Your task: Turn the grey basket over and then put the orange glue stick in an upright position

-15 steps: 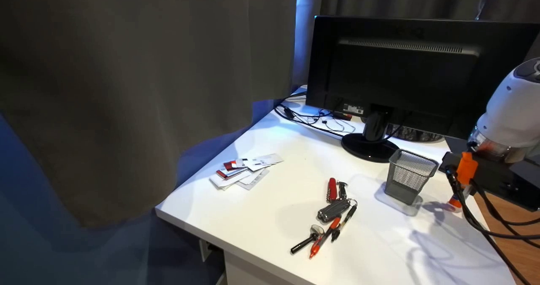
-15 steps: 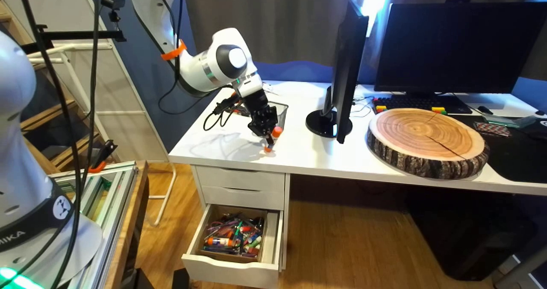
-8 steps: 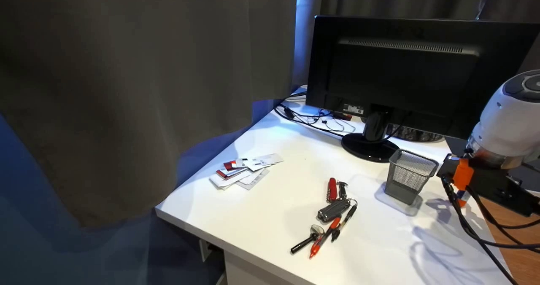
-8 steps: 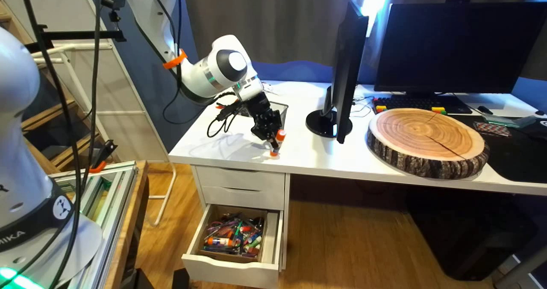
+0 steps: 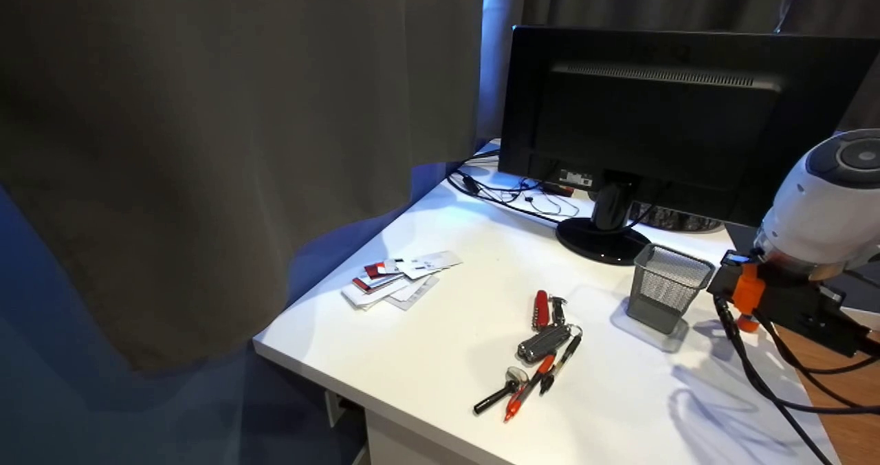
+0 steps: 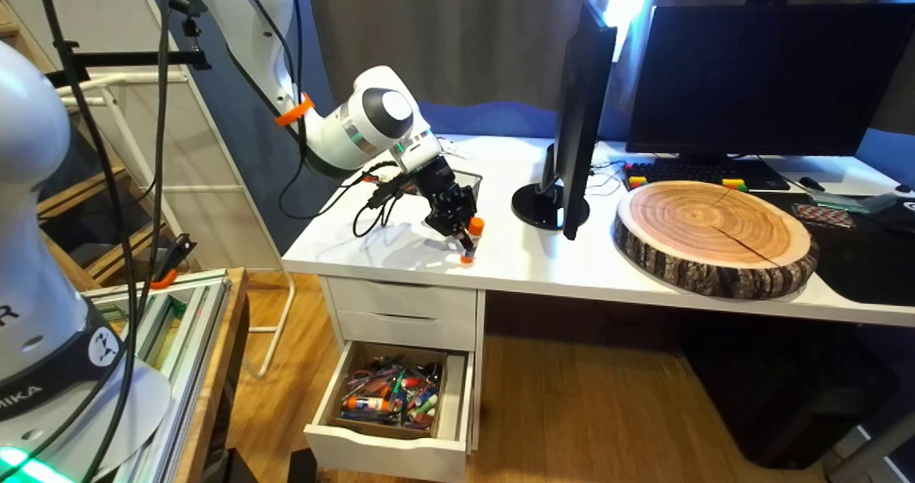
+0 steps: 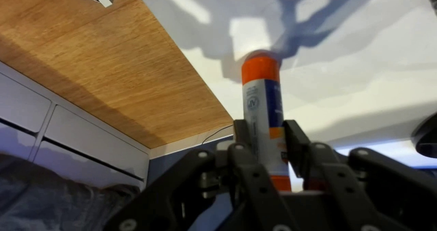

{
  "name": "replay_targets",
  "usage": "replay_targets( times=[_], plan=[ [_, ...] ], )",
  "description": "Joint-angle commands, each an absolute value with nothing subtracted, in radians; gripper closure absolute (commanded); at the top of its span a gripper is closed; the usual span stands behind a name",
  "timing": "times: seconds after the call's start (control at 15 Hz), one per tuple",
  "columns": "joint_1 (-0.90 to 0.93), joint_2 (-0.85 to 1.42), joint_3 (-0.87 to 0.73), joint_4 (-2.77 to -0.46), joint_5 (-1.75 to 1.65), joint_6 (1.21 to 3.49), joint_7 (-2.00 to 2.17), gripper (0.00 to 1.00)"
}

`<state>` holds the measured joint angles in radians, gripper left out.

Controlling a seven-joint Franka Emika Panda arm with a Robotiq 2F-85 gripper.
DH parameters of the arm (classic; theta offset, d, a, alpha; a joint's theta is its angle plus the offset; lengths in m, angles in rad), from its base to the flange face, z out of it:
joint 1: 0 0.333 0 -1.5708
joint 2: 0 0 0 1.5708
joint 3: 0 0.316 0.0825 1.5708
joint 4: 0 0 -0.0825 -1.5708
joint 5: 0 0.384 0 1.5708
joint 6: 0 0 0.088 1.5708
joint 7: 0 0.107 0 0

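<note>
The grey mesh basket [image 5: 665, 287] stands on the white desk with its open rim up. In an exterior view it is partly hidden behind my gripper [image 6: 465, 244]. The orange glue stick [image 6: 472, 241] has orange ends and a white and blue label. In the wrist view my gripper [image 7: 265, 125] is shut on the glue stick [image 7: 258, 101], a finger on each side. The stick is close to upright, leaning slightly, its lower end at or just above the desk; I cannot tell if it touches. In an exterior view only the orange lower end of the glue stick [image 5: 748, 324] shows.
A black monitor [image 5: 646, 121] stands behind the basket. Pens and small tools [image 5: 543, 344] and a pile of cards [image 5: 399, 279] lie on the desk. The desk edge [image 6: 400, 269] runs close to the stick. Black cables [image 5: 756, 369] hang from the arm. A drawer [image 6: 389, 451] stands open below.
My gripper has moved a little, carrying the glue stick. The stick has swung nearer to upright. The basket has not moved.
</note>
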<state>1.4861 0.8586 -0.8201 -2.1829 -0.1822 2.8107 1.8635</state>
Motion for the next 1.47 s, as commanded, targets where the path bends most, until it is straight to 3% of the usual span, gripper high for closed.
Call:
replay_targets(
  times=[0.0,1.4],
  plan=[
    [1.500,0.910,-0.833,-2.145,-0.175,2.795,1.891,0.92],
    [1.475,1.024,-0.849,-2.059,-0.173,2.773,1.894,0.92]
  ],
)
